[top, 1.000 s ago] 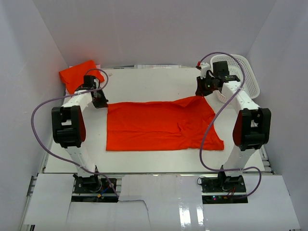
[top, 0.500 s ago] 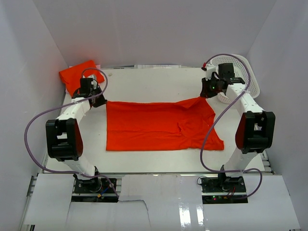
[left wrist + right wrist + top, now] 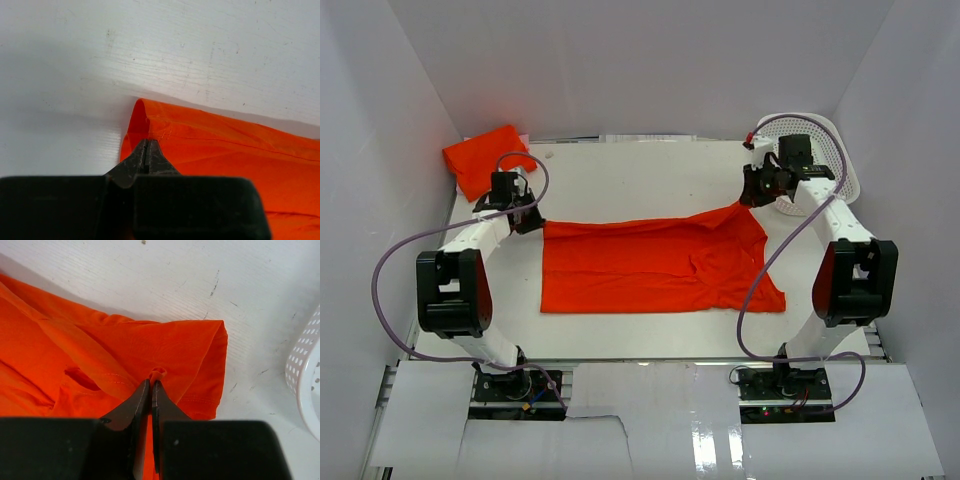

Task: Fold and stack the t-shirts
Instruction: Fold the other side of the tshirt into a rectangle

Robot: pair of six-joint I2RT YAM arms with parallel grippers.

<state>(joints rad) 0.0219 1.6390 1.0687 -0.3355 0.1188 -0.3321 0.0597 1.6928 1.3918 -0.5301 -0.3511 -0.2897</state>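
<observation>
Left gripper (image 3: 146, 146): jaws pressed together, no gap showing between my tips. Pinched in them is the far-left corner of the spread t-shirt (image 3: 660, 265). In the left wrist view the cloth curls up into a small loop right at my tips, its hem stitching just visible. That corner is lifted off the table (image 3: 640, 170).

Right gripper (image 3: 151, 384): jaws closed to a thin slit, with a small nub of orange fabric squeezed between the tips. This is the far-right corner of the same shirt. Its stitched hem runs just right of my fingers (image 3: 131, 401), and a dark fold gapes in the cloth to their left.

The shirt sits mid-table between my two arms, its long side running left to right. Its far edge runs from one grip to the other. The left half is fairly smooth and the right half is creased. The near-right corner points toward my right arm's base.

A folded t-shirt (image 3: 483, 157) lies at the far-left corner by the wall, beyond my left gripper and apart from it.

The white mesh basket (image 3: 832, 150) is at the far right, just beyond my right gripper. Its perforated wall shows at the right edge of the right wrist view, clear of the cloth.
</observation>
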